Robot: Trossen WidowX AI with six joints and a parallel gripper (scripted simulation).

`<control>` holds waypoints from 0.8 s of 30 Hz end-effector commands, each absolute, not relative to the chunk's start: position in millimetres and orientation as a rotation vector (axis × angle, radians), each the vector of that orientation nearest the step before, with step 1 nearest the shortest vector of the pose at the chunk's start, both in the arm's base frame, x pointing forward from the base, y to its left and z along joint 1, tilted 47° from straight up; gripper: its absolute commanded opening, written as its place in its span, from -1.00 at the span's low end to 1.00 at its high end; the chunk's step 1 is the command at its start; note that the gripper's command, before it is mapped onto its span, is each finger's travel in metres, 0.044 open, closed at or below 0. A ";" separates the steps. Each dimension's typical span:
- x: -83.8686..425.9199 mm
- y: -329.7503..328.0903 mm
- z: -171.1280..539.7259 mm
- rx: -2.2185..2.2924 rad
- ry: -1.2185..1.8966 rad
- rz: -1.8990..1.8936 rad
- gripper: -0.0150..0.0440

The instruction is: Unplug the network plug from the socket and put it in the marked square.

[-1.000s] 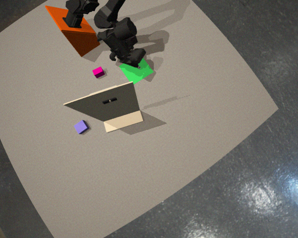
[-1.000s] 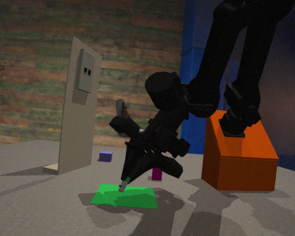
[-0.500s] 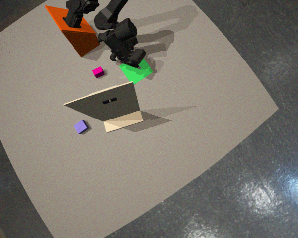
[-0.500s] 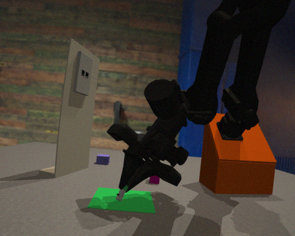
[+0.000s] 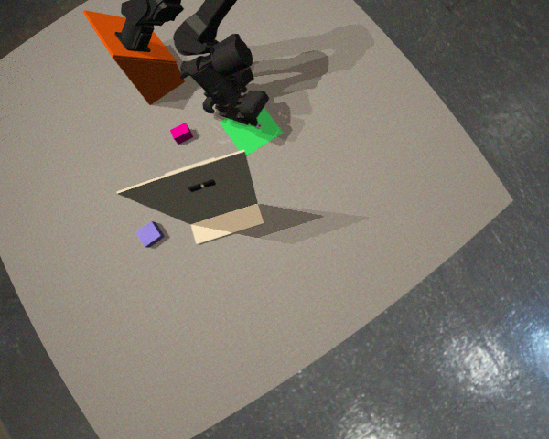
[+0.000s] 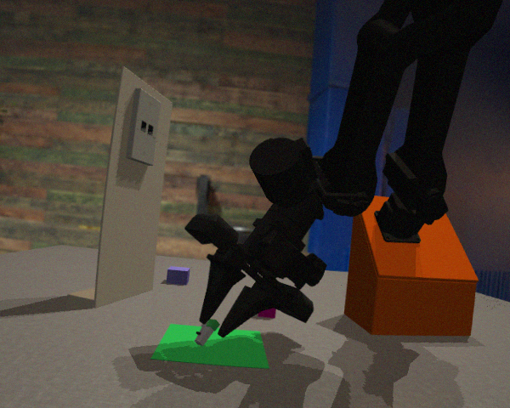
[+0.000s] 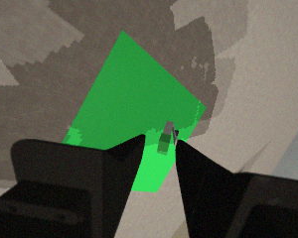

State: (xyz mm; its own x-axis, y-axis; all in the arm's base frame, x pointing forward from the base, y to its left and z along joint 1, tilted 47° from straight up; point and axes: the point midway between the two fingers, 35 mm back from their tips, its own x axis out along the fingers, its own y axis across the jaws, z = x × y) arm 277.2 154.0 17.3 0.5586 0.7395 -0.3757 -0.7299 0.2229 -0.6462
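The plug (image 5: pixel 258 125) (image 6: pixel 204 336) (image 7: pixel 164 142), grey with a greenish rear end, is at the marked green square (image 5: pixel 249 142) (image 6: pixel 246 358) (image 7: pixel 119 89). It looks tilted, its grey end lower; whether it rests fully on the square I cannot tell. My gripper (image 6: pixel 211 329) (image 7: pixel 160 142) is open just above it, pointing down at a slant, with one fingertip on each side of the plug's rear. A gap shows beside the left finger in the wrist view; the right finger is very close to the plug. The socket box (image 6: pixel 145 147) shows two dark, empty openings on the upright panel (image 5: pixel 222 198) (image 6: pixel 127 228).
The orange sloped block (image 5: pixel 145 75) (image 6: pixel 422 303) stands under the arm's base. A magenta block (image 5: pixel 181 133) (image 6: pixel 267 313) lies between it and the panel. A purple block (image 5: pixel 149 233) (image 6: pixel 178 275) lies beyond the panel. The panel stands close to one corner of the square.
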 end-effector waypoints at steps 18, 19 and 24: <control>270.6 142.4 22.7 -0.885 -0.010 1.015 0.04; 270.1 141.6 23.0 -0.885 -0.010 1.015 0.04; 267.6 137.8 24.7 -0.885 -0.009 1.014 0.04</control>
State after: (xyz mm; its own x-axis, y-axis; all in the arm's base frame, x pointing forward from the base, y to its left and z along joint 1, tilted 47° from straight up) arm 271.0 140.1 23.8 0.5614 0.7363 -0.3778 -0.7304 0.2262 -0.6444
